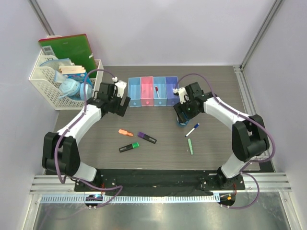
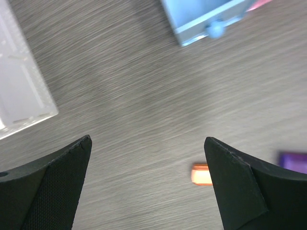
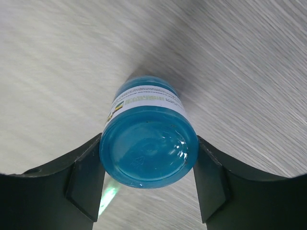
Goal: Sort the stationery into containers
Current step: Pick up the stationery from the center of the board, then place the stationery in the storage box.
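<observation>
Your right gripper [image 3: 148, 178] is closed on the round blue item [image 3: 147, 143], with both fingers pressing its sides. It is just on the near side of the purple end of the row of bins [image 1: 147, 97]. Your left gripper [image 2: 148, 165] is wide open and holds nothing, beside the blue end of that row.

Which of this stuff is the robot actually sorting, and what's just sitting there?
For the job: coloured bins; orange highlighter; purple highlighter; green highlighter; blue-capped marker; red-capped marker; green pen; blue jar in right hand.
Just lying about: white basket; green folder.
</observation>
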